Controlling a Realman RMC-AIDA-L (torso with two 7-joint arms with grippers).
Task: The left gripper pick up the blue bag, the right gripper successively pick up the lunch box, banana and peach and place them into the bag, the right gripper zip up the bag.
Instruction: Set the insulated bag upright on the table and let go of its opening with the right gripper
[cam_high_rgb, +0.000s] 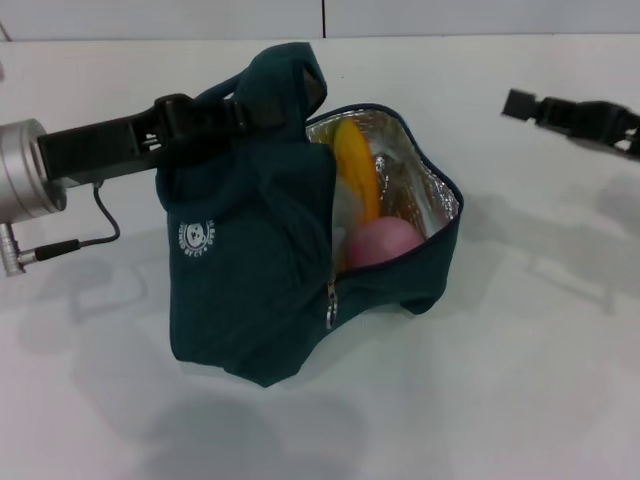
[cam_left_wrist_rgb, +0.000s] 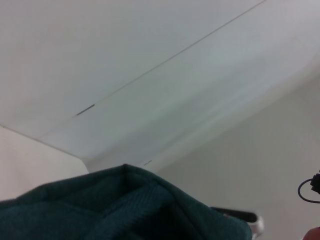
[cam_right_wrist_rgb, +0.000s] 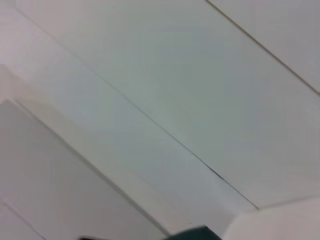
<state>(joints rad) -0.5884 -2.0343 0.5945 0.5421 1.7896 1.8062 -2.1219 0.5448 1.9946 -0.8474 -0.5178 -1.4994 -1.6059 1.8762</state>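
Note:
The blue bag (cam_high_rgb: 250, 270) stands on the white table, its mouth open toward the right and showing the foil lining. My left gripper (cam_high_rgb: 240, 112) reaches in from the left and is shut on the bag's handles at the top. Inside, the banana (cam_high_rgb: 358, 170) leans upright and the peach (cam_high_rgb: 383, 242) lies at the front of the opening. The lunch box (cam_high_rgb: 345, 205) shows only as a pale sliver beside the banana. My right gripper (cam_high_rgb: 522, 104) hovers far to the right, apart from the bag. The bag's fabric (cam_left_wrist_rgb: 125, 210) fills the left wrist view's lower edge. A small corner of the bag (cam_right_wrist_rgb: 192, 234) shows in the right wrist view.
The zipper pull (cam_high_rgb: 330, 310) hangs at the front end of the opening, with the zip undone. A thin cable (cam_high_rgb: 100, 225) loops below my left wrist. The white table (cam_high_rgb: 520, 380) spreads around the bag, and a wall seam runs behind it.

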